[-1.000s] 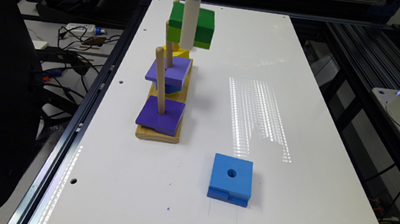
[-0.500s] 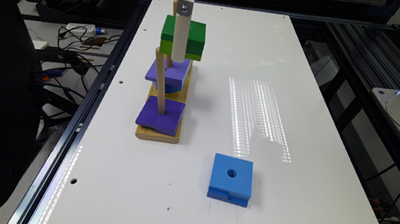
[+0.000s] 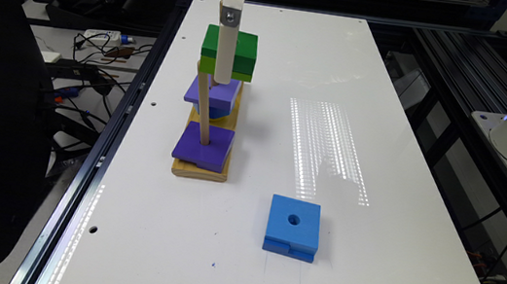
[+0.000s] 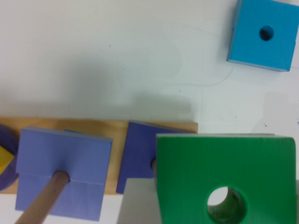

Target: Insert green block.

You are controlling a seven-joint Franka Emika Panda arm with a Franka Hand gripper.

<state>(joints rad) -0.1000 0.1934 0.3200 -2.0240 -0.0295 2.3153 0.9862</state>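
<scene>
blue block [image 3: 293,226] on white table [image 3: 366,255], purple blocks [image 3: 204,146] on pegs

Tool [image 3: 222,76] w/ green block [image 3: 240,54] in air above peg board [image 3: 200,170].

My white gripper [image 3: 223,67] hung straight down from the top of the exterior view, its long pale finger [image 3: 224,55] vertical. My fingers were clamped on the square flat green block [image 3: 229,53], dark green over lime green, which I held level in the air. In the wrist view that block [image 4: 224,175] sat close beneath my camera.
</scene>
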